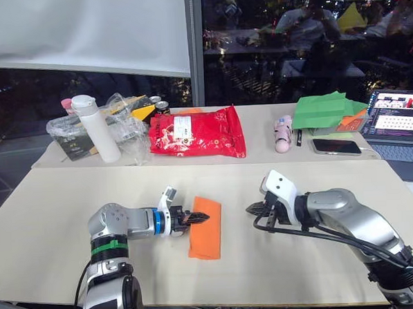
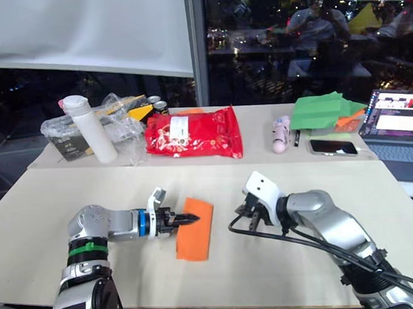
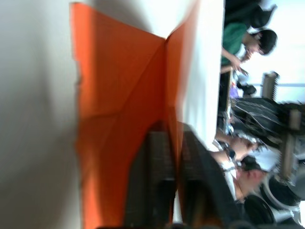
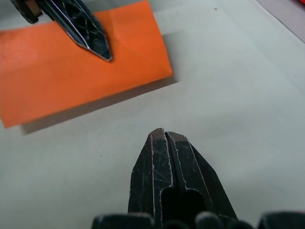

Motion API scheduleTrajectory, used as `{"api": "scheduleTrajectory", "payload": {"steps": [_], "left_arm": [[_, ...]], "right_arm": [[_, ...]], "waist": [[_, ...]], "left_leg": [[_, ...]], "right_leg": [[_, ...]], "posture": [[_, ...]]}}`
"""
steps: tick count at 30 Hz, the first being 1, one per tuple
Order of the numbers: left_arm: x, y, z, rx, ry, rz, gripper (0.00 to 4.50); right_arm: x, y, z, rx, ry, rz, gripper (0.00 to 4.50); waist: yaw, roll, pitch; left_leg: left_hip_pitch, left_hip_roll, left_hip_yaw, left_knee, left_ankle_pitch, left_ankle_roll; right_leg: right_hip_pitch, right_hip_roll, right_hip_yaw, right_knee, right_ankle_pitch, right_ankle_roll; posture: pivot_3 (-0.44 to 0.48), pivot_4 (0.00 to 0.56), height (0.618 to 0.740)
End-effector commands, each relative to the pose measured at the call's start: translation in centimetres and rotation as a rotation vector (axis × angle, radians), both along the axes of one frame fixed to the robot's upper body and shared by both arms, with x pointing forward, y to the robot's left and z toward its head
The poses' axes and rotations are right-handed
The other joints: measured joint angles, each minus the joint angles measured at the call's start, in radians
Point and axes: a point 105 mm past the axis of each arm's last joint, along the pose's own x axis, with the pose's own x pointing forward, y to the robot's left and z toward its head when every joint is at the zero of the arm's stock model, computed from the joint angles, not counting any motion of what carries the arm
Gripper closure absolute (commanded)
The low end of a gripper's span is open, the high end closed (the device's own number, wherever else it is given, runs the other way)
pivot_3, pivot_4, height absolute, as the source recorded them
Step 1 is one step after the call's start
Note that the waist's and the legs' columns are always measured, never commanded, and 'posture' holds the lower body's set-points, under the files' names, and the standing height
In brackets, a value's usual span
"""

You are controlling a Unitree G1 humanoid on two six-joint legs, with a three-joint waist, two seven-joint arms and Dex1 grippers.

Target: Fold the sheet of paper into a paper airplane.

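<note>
Sheet of paper (image 1: 205,228): we see it folded, flat on the desk (image 1: 49,197) near its front edge.
Left pincer (image 1: 201,217): closed, pinching the sheet's raised flap.
Right pincer (image 1: 251,209): closed, empty, just beside the sheet.

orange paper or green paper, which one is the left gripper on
The folded orange sheet of paper near the table's front; the left gripper is over it. The green paper stack lies far back.

Left end effector (image 1: 201,216) over orange sheet of paper (image 1: 205,228), right end effector (image 1: 252,209) beside

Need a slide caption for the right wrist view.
Right gripper, jaws shut, off the orange sheet of paper; left gripper over it.
</note>
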Motion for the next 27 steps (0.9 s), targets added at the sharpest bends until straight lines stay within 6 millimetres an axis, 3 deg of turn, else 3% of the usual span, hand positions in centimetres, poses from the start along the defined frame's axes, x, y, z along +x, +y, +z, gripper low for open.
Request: {"api": "scheduleTrajectory", "payload": {"steps": [1,5,9,11,13,15,16,19,22,27], "left_arm": [[-1.0,-0.4,-0.6,-0.035,0.031,-0.016,2.62],[-0.4,1.6,0.4,0.01,-0.016,0.032,1.37],[0.5,4.4,4.2,-0.003,-0.158,0.06,0.06],[0.0,5.7,6.3,0.017,-0.257,0.029,0.02],[-0.5,6.8,6.6,0.147,-0.362,-0.016,0.02],[-0.6,7.6,6.3,0.258,-0.478,-0.053,0.02],[-0.3,7.8,6.0,0.343,-0.629,-0.092,0.02],[-1.7,7.2,4.6,0.497,-0.94,-0.359,0.02],[-1.4,6.6,3.1,0.493,-0.987,-0.464,0.02],[-0.6,4.7,2.3,0.46,-1.12,-0.564,1.56]], "right_arm": [[0.1,0.0,1.2,0.007,-0.059,0.003,4.5],[0.0,-0.2,1.1,0.0,-0.058,0.005,4.5],[0.0,-0.4,1.2,-0.001,-0.059,0.007,4.5],[0.0,-0.5,1.2,-0.005,-0.061,0.003,4.5],[0.1,-0.7,1.1,-0.008,-0.07,-0.004,4.5],[0.1,-0.7,1.2,-0.006,-0.075,-0.003,4.5],[0.1,-0.7,1.2,-0.004,-0.079,-0.003,4.5],[0.2,-0.7,1.3,0.0,-0.086,-0.006,4.5],[0.3,-0.7,1.5,0.004,-0.099,-0.022,4.5],[0.2,-1.0,1.6,0.007,-0.112,-0.054,4.5]], "waist": [[-0.001,0.0,0.0],[-0.001,-0.002,0.001],[-0.015,-0.005,0.002],[-0.029,-0.007,0.004],[-0.029,-0.007,0.004],[-0.026,-0.006,0.004],[-0.025,-0.005,0.004],[-0.016,-0.004,0.004],[0.003,-0.005,0.005],[0.008,-0.006,0.005]], "left_leg": [[-0.001,0.0,0.0,0.0,0.0,0.0],[-0.001,0.0,0.0,-0.001,0.0,0.0],[0.0,0.001,0.0,-0.001,0.0,0.0],[-0.001,0.001,0.0,-0.001,0.0,0.0],[-0.003,0.001,0.0,-0.002,0.001,-0.001],[-0.002,0.001,0.0,-0.003,0.001,-0.002],[-0.002,0.001,0.0,-0.003,0.001,-0.002],[-0.002,0.0,0.001,-0.004,0.001,-0.003],[-0.005,0.0,0.002,-0.003,0.001,-0.003],[-0.007,0.0,0.003,-0.001,0.001,-0.002]], "right_leg": [[0.0,0.0,0.0,0.0,0.0,0.0],[-0.001,0.0,0.0,-0.001,0.0,0.0],[-0.002,0.0,0.0,0.0,0.0,0.001],[-0.003,0.001,0.0,0.001,0.0,0.001],[-0.006,0.001,0.0,0.001,0.001,0.001],[-0.006,0.0,0.0,0.0,0.001,0.001],[-0.006,0.0,0.0,0.0,0.001,0.0],[-0.007,-0.001,0.0,-0.003,0.003,-0.009],[-0.01,-0.002,0.0,-0.004,0.003,-0.017],[-0.01,-0.002,0.0,-0.005,-0.001,-0.017]], "posture": [[0.0,0.15,0.715],[0.0,0.15,0.715],[0.0,0.15,0.715],[0.0,0.15,0.715],[0.0,0.15,0.715],[0.0,0.15,0.715],[0.0,0.15,0.715],[0.0,0.15,0.715],[0.0,0.15,0.715],[0.0,0.15,0.715]]}}
